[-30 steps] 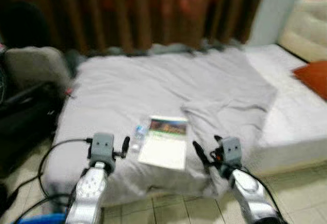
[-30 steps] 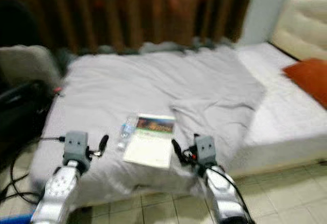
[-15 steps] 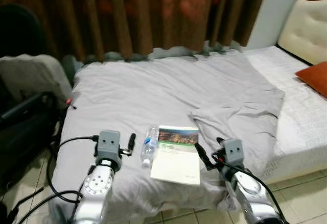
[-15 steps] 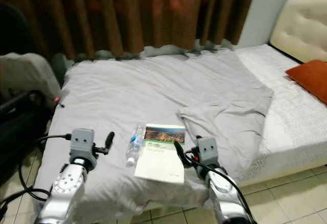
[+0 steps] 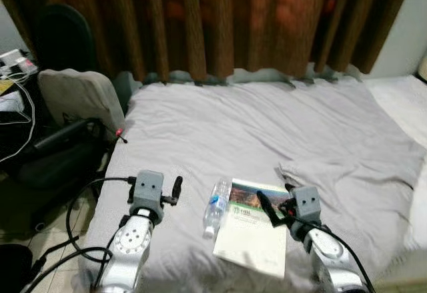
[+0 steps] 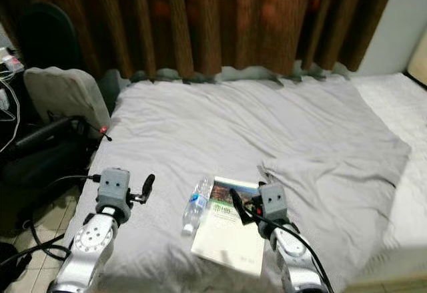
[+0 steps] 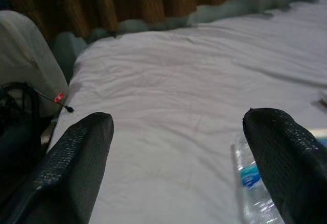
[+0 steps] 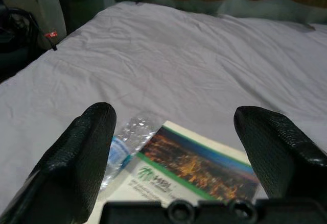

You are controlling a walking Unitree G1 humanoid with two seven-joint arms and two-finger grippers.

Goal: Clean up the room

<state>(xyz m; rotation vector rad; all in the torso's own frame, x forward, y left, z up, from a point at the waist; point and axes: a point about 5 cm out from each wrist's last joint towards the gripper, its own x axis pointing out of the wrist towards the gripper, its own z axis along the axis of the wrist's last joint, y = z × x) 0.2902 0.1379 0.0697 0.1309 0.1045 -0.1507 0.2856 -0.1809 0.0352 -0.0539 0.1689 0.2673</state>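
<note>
A clear plastic water bottle (image 5: 215, 205) with a blue label lies on the grey bed sheet (image 5: 267, 133), near the bed's front edge. A white booklet (image 5: 253, 229) with a landscape photo on its cover lies right beside it. My left gripper (image 5: 163, 191) hovers open over the sheet, a little to the left of the bottle (image 7: 253, 193). My right gripper (image 5: 275, 198) hangs open just above the booklet's right edge. Between its fingers I see the booklet (image 8: 199, 168) and the bottle (image 8: 125, 142). Neither gripper holds anything.
A brown curtain (image 5: 233, 19) hangs behind the bed. At the left stand a chair draped in grey cloth (image 5: 77, 99) and dark gear (image 5: 53, 166), with cables (image 5: 70, 233) trailing on the floor. A red-tipped cable (image 5: 120, 133) lies at the bed's left edge. A rumpled sheet fold (image 5: 353, 166) sits at the right.
The camera has moved nearer and turned left: the bed sits further right and the orange pillow and headboard have left the picture. Both grippers stay open.
</note>
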